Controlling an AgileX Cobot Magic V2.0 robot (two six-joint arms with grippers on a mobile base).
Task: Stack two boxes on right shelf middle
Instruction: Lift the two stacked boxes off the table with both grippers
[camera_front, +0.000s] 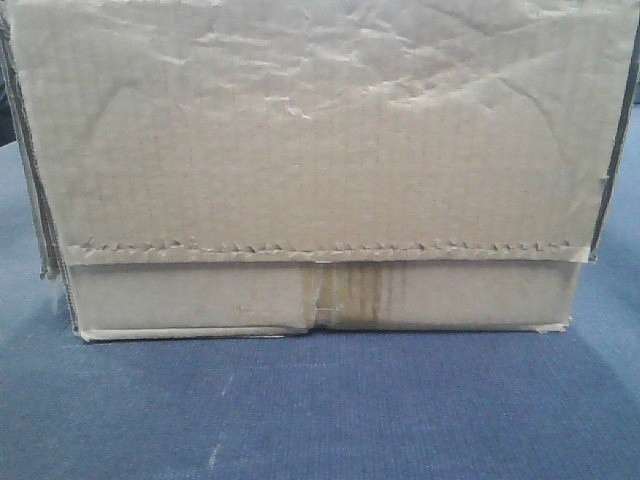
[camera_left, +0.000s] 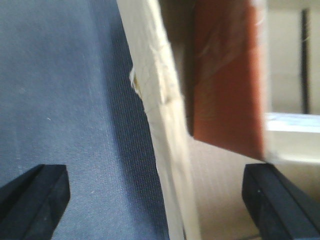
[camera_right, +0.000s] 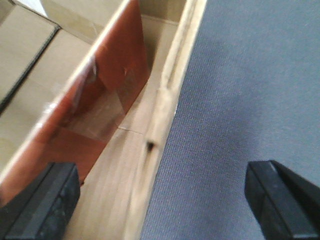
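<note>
One brown cardboard box (camera_front: 320, 150) fills the front view, with a wrinkled face, a jagged tape band and yellowish tape on its centre seam. It stands on blue carpet. My left gripper (camera_left: 155, 200) is open, its jaws on either side of the box's left wall (camera_left: 160, 100) without touching it. My right gripper (camera_right: 162, 200) is open, its jaws on either side of the box's right wall (camera_right: 167, 95). A reddish-brown taped flap (camera_left: 225, 75) stands up inside the box and also shows in the right wrist view (camera_right: 105, 80). A second box and the steel shelf are out of view.
Blue carpet (camera_front: 320, 410) lies in front of the box and along both its sides (camera_left: 60, 100) (camera_right: 250, 75). More pale cardboard panels (camera_right: 25, 60) show beyond the flap at the upper left of the right wrist view.
</note>
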